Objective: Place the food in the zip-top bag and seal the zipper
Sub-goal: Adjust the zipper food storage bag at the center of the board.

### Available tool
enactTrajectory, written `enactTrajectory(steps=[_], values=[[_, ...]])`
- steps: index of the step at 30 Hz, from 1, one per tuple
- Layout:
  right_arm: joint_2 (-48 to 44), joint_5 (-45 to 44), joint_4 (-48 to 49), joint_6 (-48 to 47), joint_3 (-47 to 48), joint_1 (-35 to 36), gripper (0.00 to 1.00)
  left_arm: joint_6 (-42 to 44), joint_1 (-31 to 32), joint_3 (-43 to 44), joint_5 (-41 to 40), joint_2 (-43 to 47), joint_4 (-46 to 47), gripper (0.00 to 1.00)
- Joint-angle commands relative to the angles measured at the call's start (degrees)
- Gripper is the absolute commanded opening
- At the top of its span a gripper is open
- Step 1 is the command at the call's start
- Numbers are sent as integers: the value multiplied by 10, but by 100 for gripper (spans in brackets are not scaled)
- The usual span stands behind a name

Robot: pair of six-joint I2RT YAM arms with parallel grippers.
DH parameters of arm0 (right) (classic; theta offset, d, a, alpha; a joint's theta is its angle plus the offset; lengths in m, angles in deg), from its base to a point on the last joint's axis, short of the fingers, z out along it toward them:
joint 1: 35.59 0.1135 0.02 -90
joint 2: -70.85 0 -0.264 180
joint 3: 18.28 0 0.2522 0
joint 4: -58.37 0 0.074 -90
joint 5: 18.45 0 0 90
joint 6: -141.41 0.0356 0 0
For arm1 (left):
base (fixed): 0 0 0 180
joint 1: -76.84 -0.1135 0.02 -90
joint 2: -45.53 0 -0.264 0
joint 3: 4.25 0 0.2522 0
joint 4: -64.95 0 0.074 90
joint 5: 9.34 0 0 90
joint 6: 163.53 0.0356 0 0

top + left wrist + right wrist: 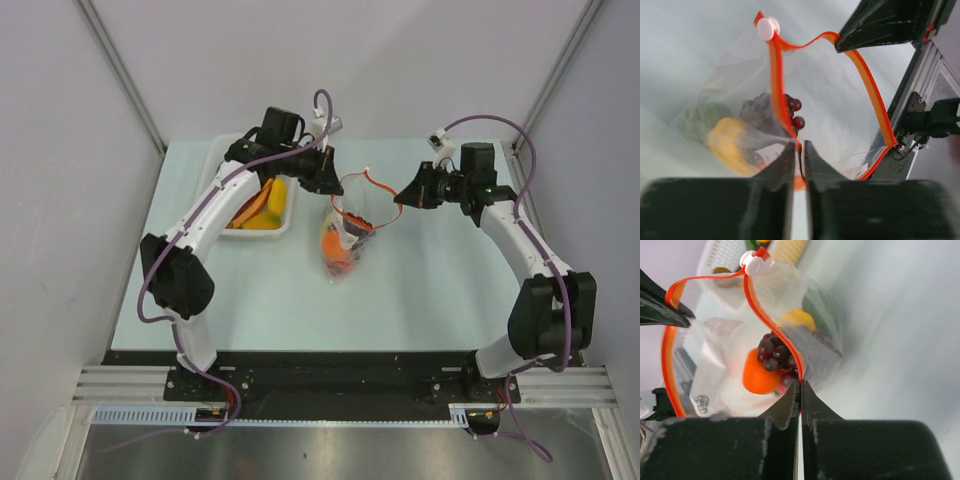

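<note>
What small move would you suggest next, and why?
Probably open the left gripper and reach for the tray: yellow and orange food lies there, while the right gripper pinches the zipper and may hold the bag alone.

No readable text; print on zip-top bag illegible (tiny, blurred).

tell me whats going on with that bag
Both arms hold the zip-top bag by its zipper: the left pincer and right pincer each pinch the strip. The mouth gapes open. Grapes and an orange piece lie inside; more food sits in the white tray.
</note>
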Motion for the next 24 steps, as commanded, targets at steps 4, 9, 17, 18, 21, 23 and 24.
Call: enactTrajectory(steps=[4, 9, 17, 18, 21, 23, 24], values=[[22, -24, 10, -36, 7, 8, 0, 37, -109, 34, -26, -4, 7, 70], [19, -14, 16, -31, 7, 13, 0, 117, -198, 39, -131, -33, 34, 100], [6, -10, 9, -30, 7, 14, 0, 260, -226, 133, -229, -168, 3, 100], [6, -10, 10, -30, 8, 14, 0, 266, -226, 131, -232, -175, 11, 100], [4, -10, 9, -27, 8, 16, 0, 272, -225, 146, -242, -212, 29, 100], [3, -15, 9, -27, 7, 17, 0, 273, -225, 152, -243, -238, 29, 100], [1, -15, 9, -26, 8, 17, 0, 274, -225, 150, -246, -245, 29, 99]])
